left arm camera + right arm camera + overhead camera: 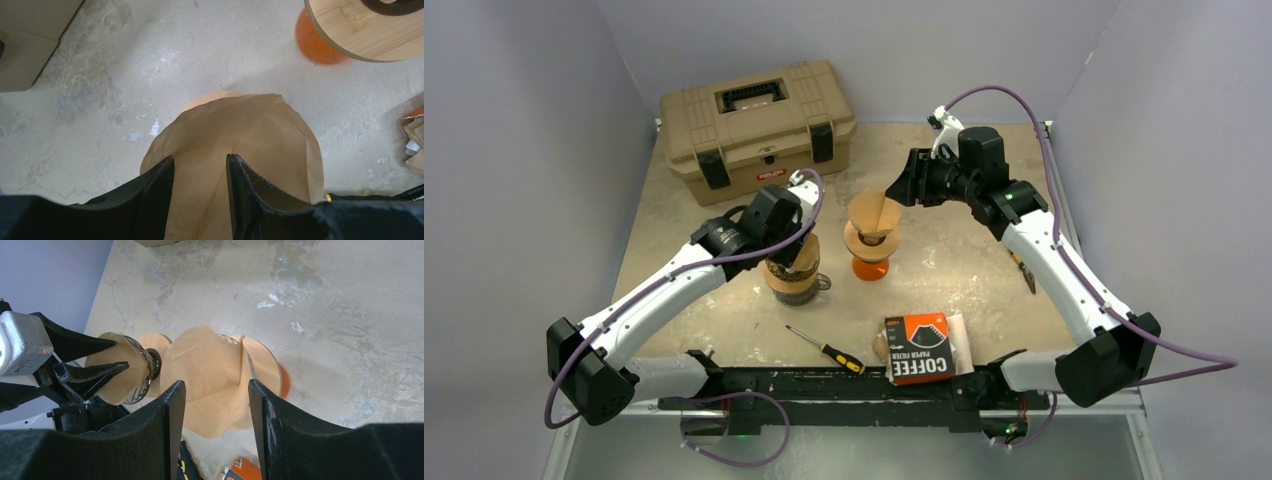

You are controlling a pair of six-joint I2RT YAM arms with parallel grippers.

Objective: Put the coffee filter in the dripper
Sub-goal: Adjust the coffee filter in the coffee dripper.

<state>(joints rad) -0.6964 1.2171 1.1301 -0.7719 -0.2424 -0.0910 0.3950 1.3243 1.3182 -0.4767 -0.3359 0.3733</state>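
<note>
A brown paper coffee filter sits opened in a dripper left of centre. My left gripper hovers right over it, open, its fingers standing apart with only the paper's surface showing in the gap. In the top view the left gripper covers most of that filter. A second dripper on an orange base with a wooden collar holds another filter. My right gripper is open just behind it, nothing between its fingers. The right gripper points toward that cone.
A tan toolbox stands at the back left. Near the front edge lie a screwdriver and an orange-and-black coffee filter box with loose filters beside it. A small tool lies by the right arm.
</note>
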